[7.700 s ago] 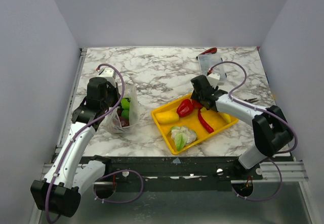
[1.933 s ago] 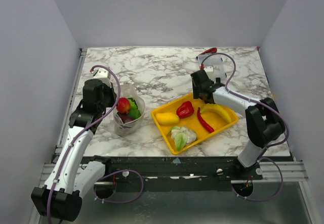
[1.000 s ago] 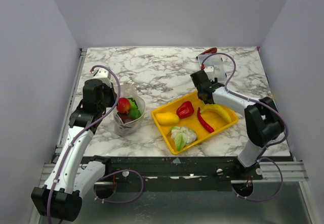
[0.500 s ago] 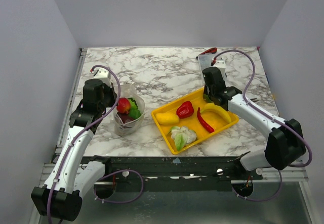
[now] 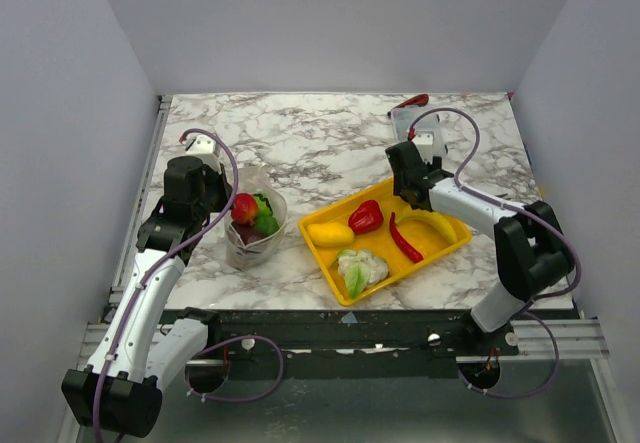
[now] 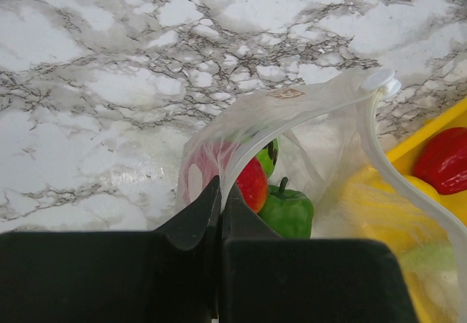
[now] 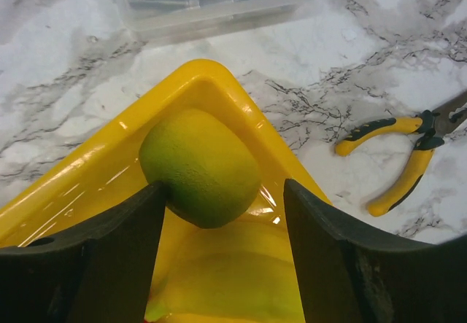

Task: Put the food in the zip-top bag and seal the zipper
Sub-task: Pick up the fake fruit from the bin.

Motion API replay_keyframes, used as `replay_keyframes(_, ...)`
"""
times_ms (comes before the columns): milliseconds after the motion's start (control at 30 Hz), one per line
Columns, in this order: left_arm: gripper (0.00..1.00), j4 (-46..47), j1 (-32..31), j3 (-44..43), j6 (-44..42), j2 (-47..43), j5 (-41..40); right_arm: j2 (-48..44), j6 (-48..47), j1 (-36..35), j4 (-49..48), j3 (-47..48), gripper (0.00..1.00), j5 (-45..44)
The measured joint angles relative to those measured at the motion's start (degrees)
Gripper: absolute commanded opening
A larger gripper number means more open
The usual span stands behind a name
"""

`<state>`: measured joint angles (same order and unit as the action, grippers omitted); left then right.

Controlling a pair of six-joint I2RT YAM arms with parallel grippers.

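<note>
Glossy yellow plastic tray point(image 7: 219, 93), thin clear plastic bag point(image 6: 321, 137), marble-patterned tabletop point(image 6: 109, 46)

Legible markings. No writing, number or brand can be read in any of the three views. The only candidate is a small brownish printed mark point(image 6: 289, 94) on the clear film of the zip-top bag point(image 6: 321, 144), seen from the left wrist. It is possibly a logo, but too blurred to read.
</note>
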<state>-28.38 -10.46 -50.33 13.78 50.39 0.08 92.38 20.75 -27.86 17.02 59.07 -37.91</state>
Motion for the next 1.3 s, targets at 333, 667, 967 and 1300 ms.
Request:
replay_keyframes(333,0.0,0.0,0.0,0.0,0.0,0.35,0.17,5.68,0.02,0.5,-0.5,1.53,0.73,0.31)
replay_keyframes(667,0.0,0.0,0.0,0.0,0.0,1.22,0.17,6.8,-1.49,0.57,-1.11,1.53,0.44,1.36)
replay_keyframes(967,0.0,0.0,0.0,0.0,0.0,1.49,0.17,1.64,-1.44,0.59,-1.99,-0.52,0.17,4.61)
replay_keyframes(1300,0.0,0.0,0.0,0.0,-0.02,1.7,0.17,-8.61,-1.33,0.59,-4.2,-3.15,0.0,7.1)
